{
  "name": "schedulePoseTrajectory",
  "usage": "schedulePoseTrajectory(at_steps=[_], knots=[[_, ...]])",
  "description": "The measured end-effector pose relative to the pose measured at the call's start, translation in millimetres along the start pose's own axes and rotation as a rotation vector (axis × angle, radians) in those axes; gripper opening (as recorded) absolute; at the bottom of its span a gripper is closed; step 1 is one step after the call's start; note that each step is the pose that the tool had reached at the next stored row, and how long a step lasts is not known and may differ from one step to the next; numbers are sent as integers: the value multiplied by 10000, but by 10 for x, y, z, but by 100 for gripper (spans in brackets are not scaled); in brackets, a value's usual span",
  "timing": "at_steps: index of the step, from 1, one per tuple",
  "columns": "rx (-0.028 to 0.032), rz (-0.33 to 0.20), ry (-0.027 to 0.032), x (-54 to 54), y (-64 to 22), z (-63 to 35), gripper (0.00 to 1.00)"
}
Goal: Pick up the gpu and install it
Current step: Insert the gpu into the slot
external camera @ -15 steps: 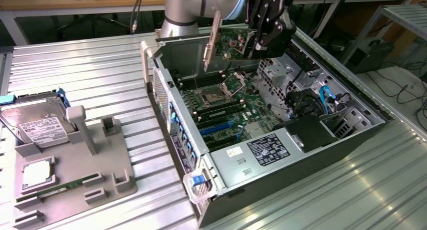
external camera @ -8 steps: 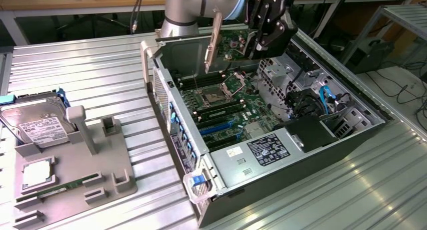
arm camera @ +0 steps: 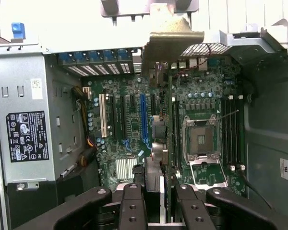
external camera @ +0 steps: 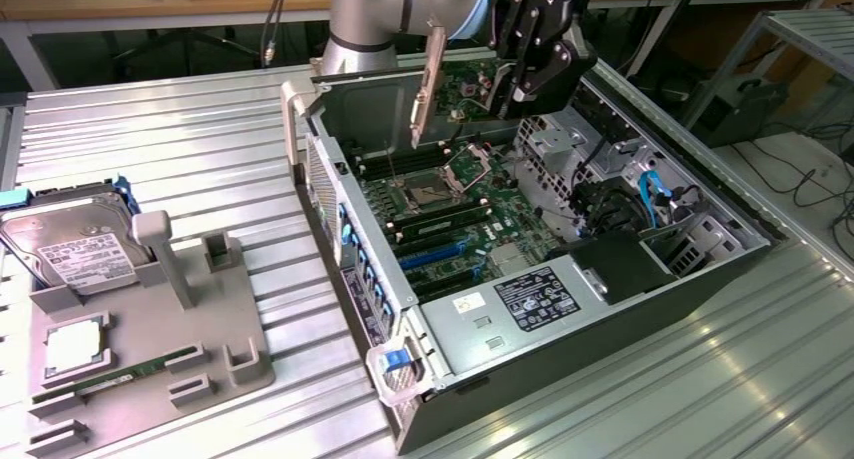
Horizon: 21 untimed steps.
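1. Grey plastic parts tray (external camera: 214, 319): well apart, at the exterior view's left.
2. Thin black gpu with tan metal bracket (external camera: 429, 84): hanging edge-on above the open black steel computer case (external camera: 574, 399).
3. Black gripper (external camera: 518, 94): clenched on the card.
4. You're mid-carry, I judge; seating needs its edge square over a slot.

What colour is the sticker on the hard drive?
White with dark print. The hard drive's sticker shows best in the exterior view.
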<state>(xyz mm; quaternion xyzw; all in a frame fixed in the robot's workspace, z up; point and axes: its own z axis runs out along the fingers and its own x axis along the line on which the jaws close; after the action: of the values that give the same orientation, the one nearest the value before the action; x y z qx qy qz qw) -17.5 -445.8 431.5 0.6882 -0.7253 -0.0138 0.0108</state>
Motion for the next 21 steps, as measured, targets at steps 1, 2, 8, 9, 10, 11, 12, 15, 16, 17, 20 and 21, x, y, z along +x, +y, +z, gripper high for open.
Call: schedulePoseTrajectory(at_steps=[1,2,8,9,10,11,12,15,16,17,20,21], knots=[[0,-23,1,0,0,0,28],[0,-44,1,0,0,0,28],[-1,-127,6,0,0,4,28],[-1,-132,5,0,0,5,28],[-1,-135,6,0,0,6,28],[0,-138,6,0,0,7,28],[0,-139,3,0,-1,13,28],[-1,-139,6,0,-1,22,28],[0,-139,6,0,-1,25,28],[-1,-139,5,0,-1,28,28],[0,-139,5,0,-1,35,28],[0,-139,4,0,-1,37,28]])
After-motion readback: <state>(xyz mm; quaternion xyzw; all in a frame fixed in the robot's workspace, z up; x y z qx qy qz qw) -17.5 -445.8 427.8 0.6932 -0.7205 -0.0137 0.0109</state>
